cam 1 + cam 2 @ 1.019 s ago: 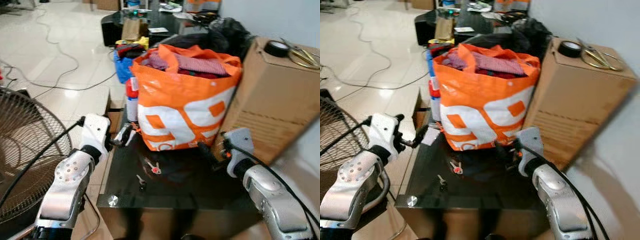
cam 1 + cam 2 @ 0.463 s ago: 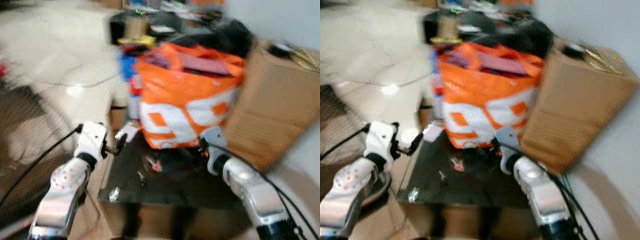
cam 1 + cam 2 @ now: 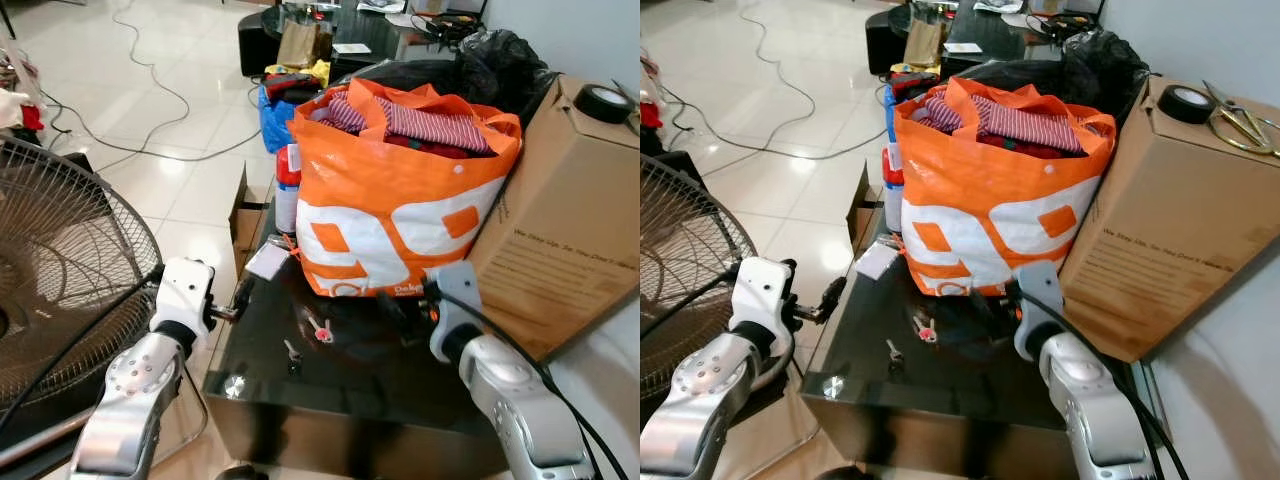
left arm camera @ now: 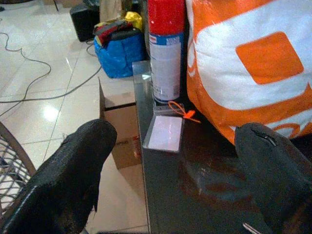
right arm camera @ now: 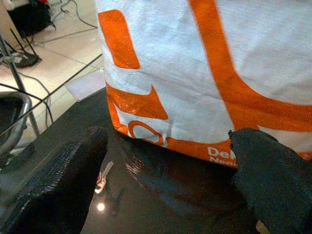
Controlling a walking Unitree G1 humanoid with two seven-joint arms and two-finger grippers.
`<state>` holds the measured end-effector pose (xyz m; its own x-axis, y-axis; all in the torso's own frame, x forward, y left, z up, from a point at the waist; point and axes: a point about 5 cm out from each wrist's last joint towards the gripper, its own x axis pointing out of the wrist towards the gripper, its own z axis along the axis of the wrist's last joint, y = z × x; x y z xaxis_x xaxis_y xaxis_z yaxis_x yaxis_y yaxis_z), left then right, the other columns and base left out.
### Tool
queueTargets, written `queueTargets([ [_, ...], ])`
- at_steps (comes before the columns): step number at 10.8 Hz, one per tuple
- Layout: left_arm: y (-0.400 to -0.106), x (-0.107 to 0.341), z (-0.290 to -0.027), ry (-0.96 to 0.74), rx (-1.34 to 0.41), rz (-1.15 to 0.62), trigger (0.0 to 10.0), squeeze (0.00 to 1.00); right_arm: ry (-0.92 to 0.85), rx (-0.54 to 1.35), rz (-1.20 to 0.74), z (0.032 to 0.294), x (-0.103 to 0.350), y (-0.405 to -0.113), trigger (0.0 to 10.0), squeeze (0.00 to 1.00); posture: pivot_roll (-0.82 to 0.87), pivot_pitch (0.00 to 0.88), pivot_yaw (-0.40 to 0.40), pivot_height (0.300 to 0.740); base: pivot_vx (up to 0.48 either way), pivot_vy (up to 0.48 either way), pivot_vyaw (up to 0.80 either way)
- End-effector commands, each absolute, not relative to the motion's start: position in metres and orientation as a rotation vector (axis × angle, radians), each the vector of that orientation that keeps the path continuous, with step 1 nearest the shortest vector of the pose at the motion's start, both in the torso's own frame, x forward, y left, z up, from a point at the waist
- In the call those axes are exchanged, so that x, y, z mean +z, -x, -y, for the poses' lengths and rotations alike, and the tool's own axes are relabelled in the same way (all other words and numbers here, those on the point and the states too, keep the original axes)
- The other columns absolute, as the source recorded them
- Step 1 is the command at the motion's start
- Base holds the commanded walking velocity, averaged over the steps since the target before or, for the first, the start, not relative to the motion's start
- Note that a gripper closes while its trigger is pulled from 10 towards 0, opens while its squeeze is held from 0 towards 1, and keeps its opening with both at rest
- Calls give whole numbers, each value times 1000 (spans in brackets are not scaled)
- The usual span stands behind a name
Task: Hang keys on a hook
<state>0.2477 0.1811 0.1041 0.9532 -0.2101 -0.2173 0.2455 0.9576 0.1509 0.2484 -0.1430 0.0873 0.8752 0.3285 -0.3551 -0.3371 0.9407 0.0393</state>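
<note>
Black glass counter (image 3: 400,385) now sits sharp in view; the blur of half a second ago is gone, but I am still moving. Left hand (image 3: 240,297) at 9 o'clock and right hand (image 3: 395,312) at 3, both spread and empty. Keys (image 3: 318,329) lie between, orange bag (image 3: 400,215) at 12.

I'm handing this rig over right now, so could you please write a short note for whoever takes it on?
Left gripper: open, holding nothing, at the left edge of the black glass table.
Right gripper: open, holding nothing, low over the table in front of the orange bag.
Keys: lying on the glass between the grippers; a second small key lies nearer the front edge.
Done: nothing picked up.
Left: grasp the keys, find a hook, hang them.
</note>
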Motion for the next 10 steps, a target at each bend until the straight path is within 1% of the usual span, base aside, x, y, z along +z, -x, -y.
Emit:
queueTargets([
  [1,-249,111,-184,-197,-212,-174,10000,0,24,350,-355,141,92,-253,10000,1000,-27,0,-73,740,0,0,0],
  [6,-254,118,-188,-218,-182,-149,10000,0,21,327,-368,139,91,-263,10000,1000,-4,0,-93,740,0,0,0],
  [8,-255,119,-188,-208,-196,-144,10000,0,33,357,-357,136,93,-266,10000,1000,-8,0,-90,740,0,0,0],
  [9,-255,119,-187,-200,-211,-141,10000,0,56,371,-359,136,93,-265,10000,1000,-17,0,-83,740,270,0,800],
  [10,-256,119,-185,-198,-217,-143,10000,0,82,378,-367,136,91,-264,10000,1000,-21,0,-80,740,292,0,406],
])
